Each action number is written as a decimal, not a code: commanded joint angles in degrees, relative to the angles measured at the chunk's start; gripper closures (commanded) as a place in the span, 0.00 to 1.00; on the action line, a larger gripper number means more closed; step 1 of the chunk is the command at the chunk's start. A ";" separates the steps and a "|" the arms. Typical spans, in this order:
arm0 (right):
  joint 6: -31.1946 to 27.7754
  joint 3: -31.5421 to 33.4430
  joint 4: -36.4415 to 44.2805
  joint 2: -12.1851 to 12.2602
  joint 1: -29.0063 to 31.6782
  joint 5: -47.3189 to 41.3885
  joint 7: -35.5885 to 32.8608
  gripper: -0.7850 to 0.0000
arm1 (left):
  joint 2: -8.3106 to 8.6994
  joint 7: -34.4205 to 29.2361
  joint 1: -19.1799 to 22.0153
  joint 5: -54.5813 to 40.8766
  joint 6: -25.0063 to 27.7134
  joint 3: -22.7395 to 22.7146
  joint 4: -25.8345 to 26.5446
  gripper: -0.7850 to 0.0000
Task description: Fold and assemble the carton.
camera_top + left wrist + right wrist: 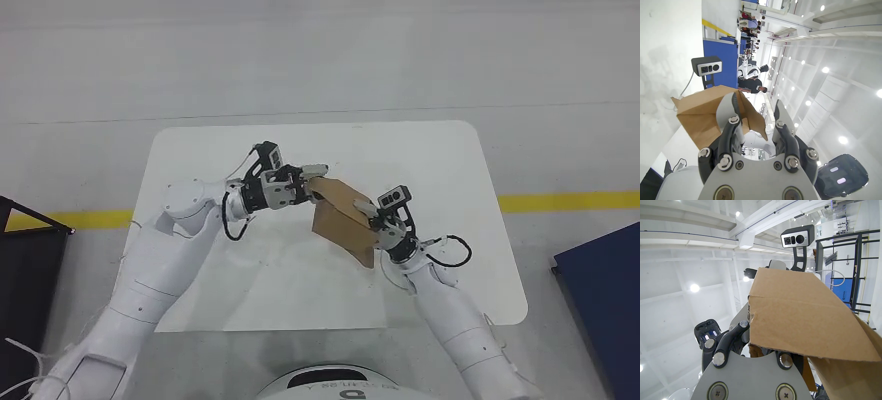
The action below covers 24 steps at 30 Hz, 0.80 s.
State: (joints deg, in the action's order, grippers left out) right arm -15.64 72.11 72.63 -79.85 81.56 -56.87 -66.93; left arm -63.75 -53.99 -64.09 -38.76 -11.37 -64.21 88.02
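Observation:
A brown carton (pixel 340 215), part folded with loose flaps, is held up above the middle of the white table (pixel 430 160) between my two arms. My left gripper (pixel 312 178) is at its far-left upper corner. In the left wrist view that gripper (pixel 755 98) is open, and a flap of the carton (pixel 702 117) lies between its fingers, against one finger (pixel 728 111). My right gripper (pixel 372 222) is at the carton's near-right side. In the right wrist view the gripper (pixel 768 321) is shut on the carton (pixel 800 317), which hides one of its fingers.
The table has bare room on every side of the carton. A dark frame (pixel 25 260) stands off the table's left edge and a blue panel (pixel 605 290) off its right. A yellow line (pixel 570 202) crosses the floor.

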 commanded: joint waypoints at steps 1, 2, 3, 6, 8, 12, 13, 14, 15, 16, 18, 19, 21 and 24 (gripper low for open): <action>0.02 0.06 0.01 0.04 0.02 -0.11 0.01 1.00 | 0.37 -0.28 -0.49 1.57 -1.45 -0.80 1.11 0.69; 0.08 0.05 -0.06 0.05 0.00 -0.14 0.13 1.00 | 0.52 -0.51 -0.75 2.07 -2.10 -1.09 1.66 0.70; 0.09 0.02 -0.07 0.06 -0.06 -0.12 0.21 1.00 | 0.66 -0.75 -0.96 2.57 -2.76 -1.31 2.14 0.72; 0.19 -0.20 -0.14 0.06 -0.23 -0.12 0.40 1.00 | 1.03 -1.09 -1.45 4.52 -4.64 -1.66 3.22 0.78; 0.20 -0.28 -0.17 0.08 -0.32 -0.12 0.47 1.00 | 1.25 -0.98 -1.70 5.95 -5.59 -1.86 3.71 0.81; 0.04 -0.37 -0.20 0.11 -0.36 -0.19 0.69 1.00 | 1.72 -0.59 -2.42 8.02 -6.70 -2.93 4.76 0.85; 0.10 -0.40 -0.22 0.12 -0.35 -0.24 0.74 1.00 | 1.83 -0.67 -2.68 8.14 -6.90 -3.28 5.07 0.85; 0.13 -0.42 -0.20 0.13 -0.36 -0.26 0.77 1.00 | 1.95 -0.75 -2.93 8.33 -7.17 -3.58 5.34 0.85; 0.24 -0.46 -0.23 0.14 -0.37 -0.23 0.79 1.00 | 2.05 -0.84 -3.15 8.44 -7.38 -3.86 5.60 0.85; 0.28 -0.50 -0.26 0.15 -0.41 -0.19 0.86 1.00 | 2.15 -1.02 -3.36 8.69 -7.89 -4.00 5.81 0.85; 0.39 -0.62 -0.30 0.17 -0.49 -0.08 1.02 1.00 | 2.37 -1.29 -3.68 9.39 -9.18 -4.23 6.25 0.85; 0.41 -0.69 -0.31 0.17 -0.52 -0.01 1.03 1.00 | 2.48 -1.41 -3.78 10.07 -9.85 -4.25 6.55 0.85; 0.43 -0.82 -0.32 0.19 -0.60 0.10 1.07 1.00 | 2.72 -1.42 -4.00 11.55 -11.11 -4.29 7.11 0.84; 0.39 -0.96 -0.42 0.23 -0.72 0.64 1.41 1.00 | 3.06 -1.67 -4.35 13.49 -13.21 -4.19 7.92 0.82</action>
State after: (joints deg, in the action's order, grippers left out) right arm -15.22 71.19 72.24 -79.64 80.87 -56.46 -65.65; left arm -60.81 -55.59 -68.33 -26.07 -23.71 -68.47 95.65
